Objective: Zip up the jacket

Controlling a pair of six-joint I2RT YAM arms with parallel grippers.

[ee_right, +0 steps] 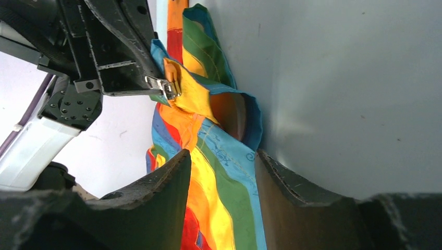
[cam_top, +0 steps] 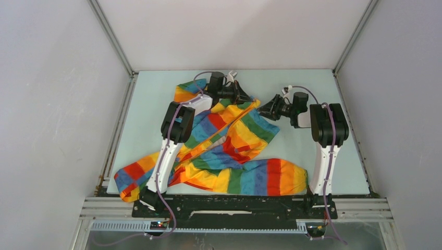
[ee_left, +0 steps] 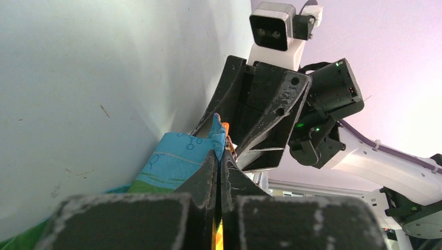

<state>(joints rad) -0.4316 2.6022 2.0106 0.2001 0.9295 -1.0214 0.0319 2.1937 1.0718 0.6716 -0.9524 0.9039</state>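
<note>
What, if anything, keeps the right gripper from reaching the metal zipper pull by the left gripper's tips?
Little, so probably yes. The right gripper is open and faces the zipper pull, with only loose jacket fabric between. The left gripper, shut on the jacket right at the pull, leaves tight room.

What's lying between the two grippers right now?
The jacket edge, pinched by the left gripper, faced by the open right gripper; right wrist view shows it.

No words, numbers, labels or brand marks can be read anywhere; the thin line doodles on the blue stripe of the jacket (ee_left: 176,156) spell nothing legible.
</note>
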